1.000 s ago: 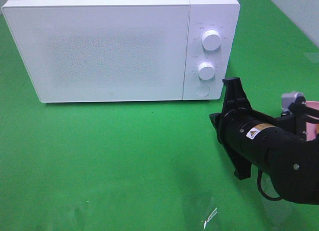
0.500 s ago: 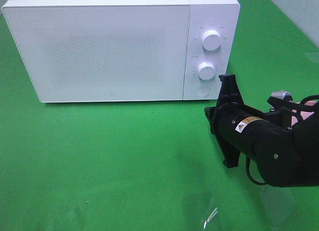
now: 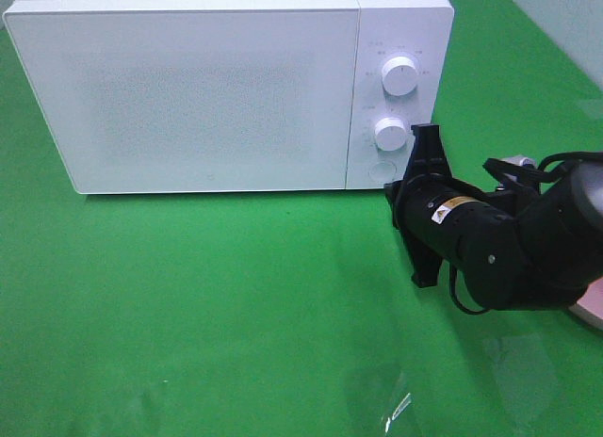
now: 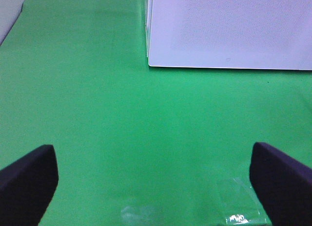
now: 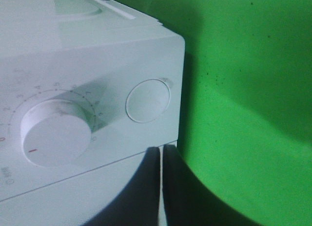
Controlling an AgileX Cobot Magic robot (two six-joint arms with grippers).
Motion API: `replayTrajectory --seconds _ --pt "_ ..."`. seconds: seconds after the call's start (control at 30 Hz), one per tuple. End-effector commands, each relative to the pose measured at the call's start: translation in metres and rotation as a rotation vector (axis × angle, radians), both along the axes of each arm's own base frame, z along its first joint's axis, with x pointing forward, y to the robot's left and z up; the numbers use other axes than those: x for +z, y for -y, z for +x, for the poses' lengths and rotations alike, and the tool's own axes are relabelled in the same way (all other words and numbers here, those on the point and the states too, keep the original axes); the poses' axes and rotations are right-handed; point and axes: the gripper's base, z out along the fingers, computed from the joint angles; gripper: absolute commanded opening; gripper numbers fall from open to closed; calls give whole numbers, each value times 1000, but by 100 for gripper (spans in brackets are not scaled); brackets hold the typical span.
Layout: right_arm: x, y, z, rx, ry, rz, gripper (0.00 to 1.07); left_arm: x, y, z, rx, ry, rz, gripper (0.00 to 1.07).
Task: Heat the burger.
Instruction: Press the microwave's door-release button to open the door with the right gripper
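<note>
A green cloth covers the whole worktop [image 3: 188, 296]; at the far right corner a pale tiled wall [image 3: 565, 18] rises past its edge. A white microwave [image 3: 188, 89] stands at the far left with its door shut. Its control panel faces the near side with an upper knob [image 3: 400, 76], a lower knob [image 3: 390, 134] and a round button [image 3: 382, 170] under them.

The black right arm reaches in from the right and lies low across the cloth. Its right pincer [image 3: 394, 200] is pressed fully closed with nothing in it, just beside the microwave's near right corner, close under the round button. On the near side of the arm, at the right edge, a sliver of a pink plate [image 3: 589, 315] shows. The burger appears in none of the views, so I cannot tell where it is.

A patch of clear film [image 3: 396, 404] glints on the cloth near the front edge. The left pincer [image 4: 155, 179] hangs spread wide over bare cloth, empty, well apart from the microwave's near left corner. The stretch in front of the door is open cloth.
</note>
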Motion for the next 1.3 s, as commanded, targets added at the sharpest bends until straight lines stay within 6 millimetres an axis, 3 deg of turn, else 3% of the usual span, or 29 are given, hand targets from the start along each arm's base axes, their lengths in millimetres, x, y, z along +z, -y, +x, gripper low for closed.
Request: replayTrajectory --seconds 0.03,0.17,0.43,0.73,1.0,1.3 --pt "-2 -2 7 0 3 4 0 0 1 -2 1 18 -10 101" --pt "-8 2 22 -28 5 14 0 0 1 -2 1 18 -10 101" --pt "-16 -2 33 -36 -2 29 0 0 1 -2 1 18 -10 101" --pt "-13 -5 46 -51 37 39 0 0 1 -2 1 18 -10 101" --pt "-23 -6 52 -72 42 43 0 0 1 -2 1 18 -10 101" --pt "-19 -5 55 -94 93 45 0 0 1 -2 1 18 -10 101"
